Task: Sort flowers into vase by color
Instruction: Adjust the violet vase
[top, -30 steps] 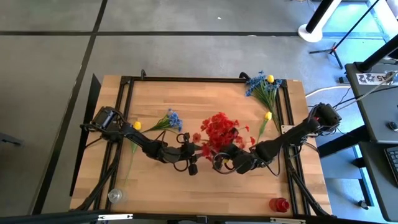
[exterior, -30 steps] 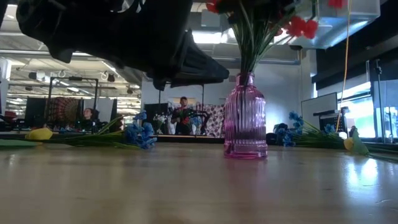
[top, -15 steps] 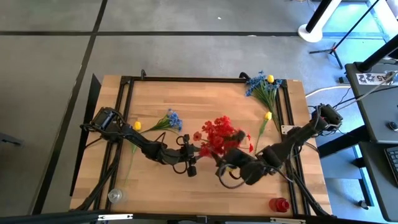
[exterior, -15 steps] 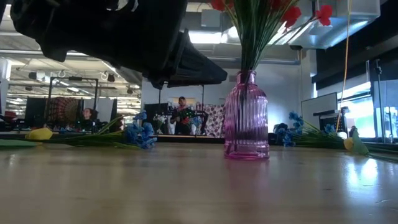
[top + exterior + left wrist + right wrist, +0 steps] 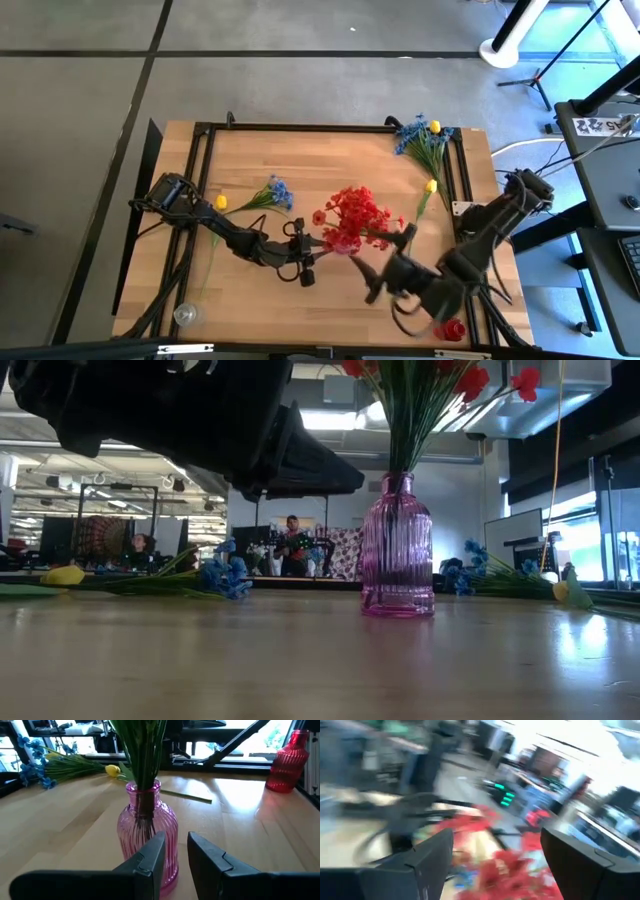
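Note:
Red flowers (image 5: 352, 213) stand with their stems in a pink ribbed glass vase (image 5: 397, 550), which stands upright on the table's middle. The vase also shows in the left wrist view (image 5: 147, 827). My left gripper (image 5: 306, 264) sits low just left of the vase, its fingers (image 5: 150, 862) a small gap apart with nothing between them. My right gripper (image 5: 386, 268) is wide open and empty, near-right of the vase. Its wrist view shows the red blossoms (image 5: 490, 855) blurred ahead.
A blue sprig (image 5: 272, 193) and a yellow bud (image 5: 220, 202) lie at the left. A blue and yellow bunch (image 5: 424, 138) lies at the far right, with a yellow bud (image 5: 431, 186) below it. A red vase (image 5: 449, 328) and a clear vase (image 5: 186, 315) stand at the near corners.
My right gripper has drawn back from the red flowers toward the table's near right, moving fast. The red bunch has settled more upright in the vase, and the vase has stayed in place.

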You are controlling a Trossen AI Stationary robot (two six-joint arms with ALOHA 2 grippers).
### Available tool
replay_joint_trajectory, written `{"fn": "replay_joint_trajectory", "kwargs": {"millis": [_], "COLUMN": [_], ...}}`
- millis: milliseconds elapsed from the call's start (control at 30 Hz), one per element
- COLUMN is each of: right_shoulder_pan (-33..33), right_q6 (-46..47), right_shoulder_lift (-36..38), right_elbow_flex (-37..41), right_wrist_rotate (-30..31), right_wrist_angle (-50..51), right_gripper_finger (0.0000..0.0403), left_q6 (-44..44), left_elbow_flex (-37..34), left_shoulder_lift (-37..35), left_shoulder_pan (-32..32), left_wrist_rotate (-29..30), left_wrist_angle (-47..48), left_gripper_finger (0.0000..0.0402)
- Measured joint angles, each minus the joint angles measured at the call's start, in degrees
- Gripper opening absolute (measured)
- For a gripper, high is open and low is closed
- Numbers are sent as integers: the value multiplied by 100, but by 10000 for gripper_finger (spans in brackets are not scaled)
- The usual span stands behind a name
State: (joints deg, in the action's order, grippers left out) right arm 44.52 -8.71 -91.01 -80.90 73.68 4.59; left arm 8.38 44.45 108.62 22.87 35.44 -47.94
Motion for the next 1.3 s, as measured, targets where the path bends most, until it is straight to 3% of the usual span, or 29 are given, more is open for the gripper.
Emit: {"fn": "replay_joint_trajectory", "kwargs": {"millis": [133,267,333,467,567,667,900,1300], "right_shoulder_pan": [522,853,889,731,431,123,-568,-1531], "right_q6": [82,1743,2824,4368,5210,5894,6055,5923], "right_shoulder_lift": [3,6,-39,-210,-295,-414,-853,-1718], "right_elbow_flex": [2,2,67,764,1446,2181,3414,3473], "right_wrist_rotate": [-1309,-2682,-3031,-3038,-3092,-2482,-2266,-2034], "right_wrist_angle": [747,1785,2311,2690,2387,1590,-298,-1352], "right_gripper_finger": [298,298,298,298,298,298,298,298], "left_q6": [-42,-46,-46,-136,-311,-84,306,578], "left_elbow_flex": [-2,-2,-2,-2,-7,-2,-49,-49], "left_shoulder_lift": [-2,-2,-2,-3,-255,-787,-1483,-1493], "left_shoulder_pan": [92,238,302,350,344,341,565,969], "left_wrist_rotate": [-286,-308,-310,-229,-223,-244,-253,-304], "left_wrist_angle": [303,447,463,500,1095,1938,2694,3172], "left_gripper_finger": [80,80,80,80,80,80,80,80]}}
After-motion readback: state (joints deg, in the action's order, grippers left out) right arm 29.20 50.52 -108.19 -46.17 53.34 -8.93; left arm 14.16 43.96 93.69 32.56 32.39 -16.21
